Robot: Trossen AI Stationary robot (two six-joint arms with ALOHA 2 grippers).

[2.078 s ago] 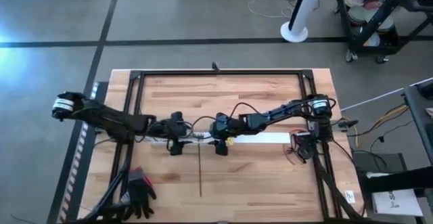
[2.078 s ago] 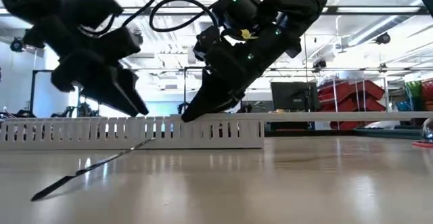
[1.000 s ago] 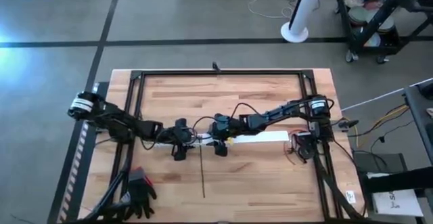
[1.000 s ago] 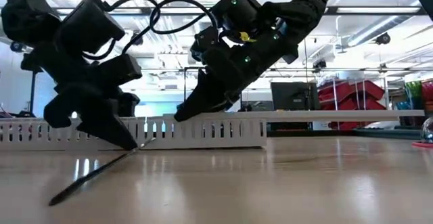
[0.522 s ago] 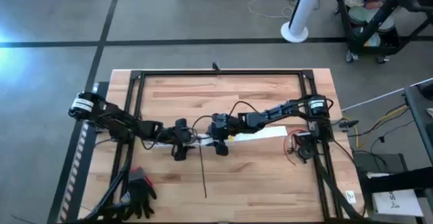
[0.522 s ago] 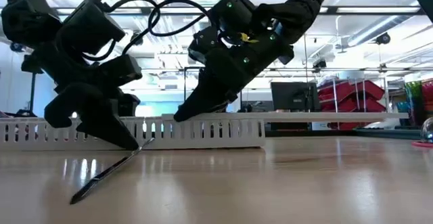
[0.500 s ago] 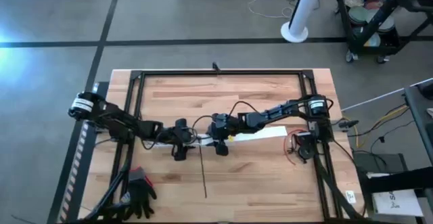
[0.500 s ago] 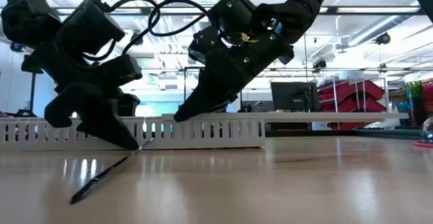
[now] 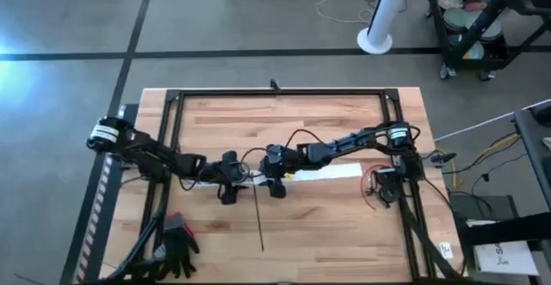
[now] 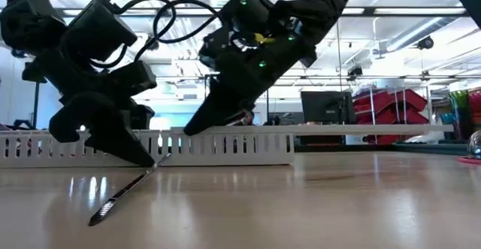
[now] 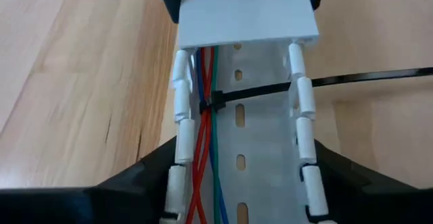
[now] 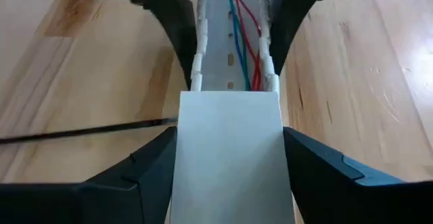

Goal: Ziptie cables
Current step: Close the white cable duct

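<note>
I see red, blue and green cables point(image 11: 206, 156) in a pale grey slotted duct point(image 11: 260, 136), cinched by a black ziptie point(image 11: 270, 88). The counter point(image 9: 327, 225) is light striped wood, and the fingers point(image 11: 135, 183) are black.

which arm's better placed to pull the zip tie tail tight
Left, probably. The left gripper sits down beside the zip tie; the right gripper is shut on the white cover.
</note>
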